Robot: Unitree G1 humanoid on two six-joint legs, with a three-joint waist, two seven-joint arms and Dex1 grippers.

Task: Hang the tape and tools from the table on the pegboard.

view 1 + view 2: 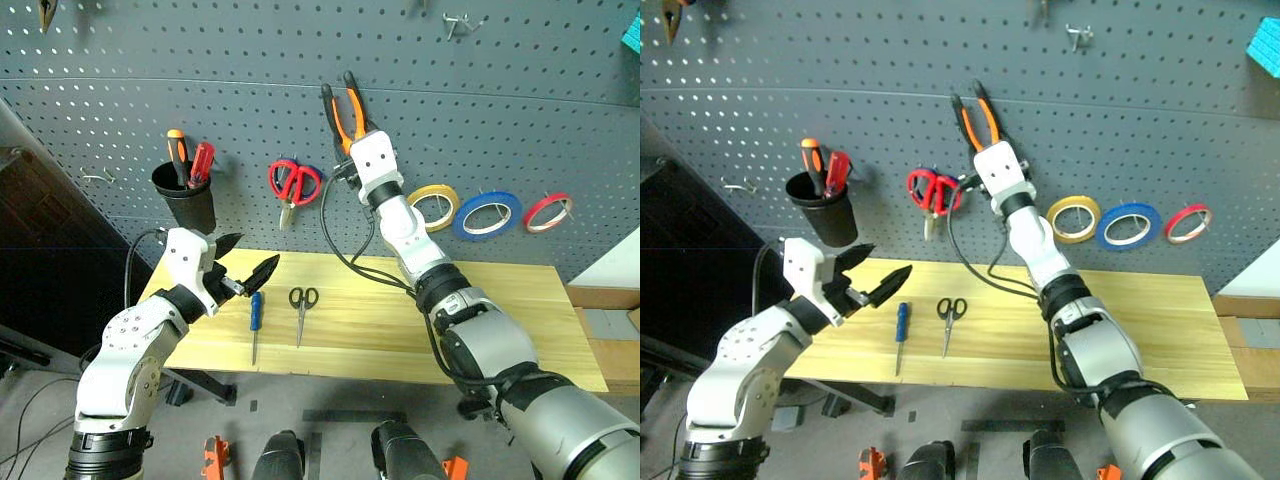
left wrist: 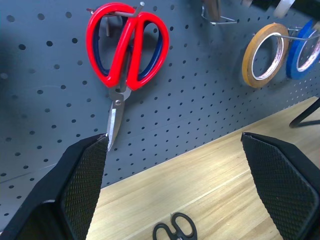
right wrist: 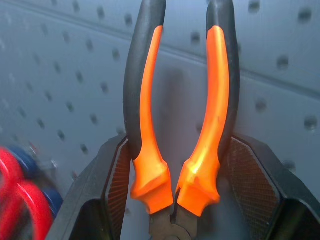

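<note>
Head views: the right gripper (image 1: 352,150) is clenched on the pliers (image 1: 345,112), handles up, raised against the pegboard (image 1: 500,80) at about 12 o'clock of the table (image 1: 500,300). The blue tape (image 1: 487,215) already hangs at 3 o'clock of the pliers, between a yellow roll (image 1: 433,206) and a red roll (image 1: 548,212). The black-handled scissors (image 1: 302,305) and blue-handled screwdriver (image 1: 256,318) lie side by side on the planks. A black cup (image 1: 187,197) on the board, at 9 o'clock of the red-handled scissors (image 1: 293,186), holds an orange and a red screwdriver.

Left wrist view: the left gripper (image 2: 175,185) stands released, jaws wide, with nothing between them; the black scissors' loops lie below on the wood.

Right wrist view: the pads clamp the pliers just above the pivot, at the flared base of the handles. I judge them stiff, fairly heavy steel with grippy rubber sleeves; holding low near the joint keeps the handles free to straddle a hook.
</note>
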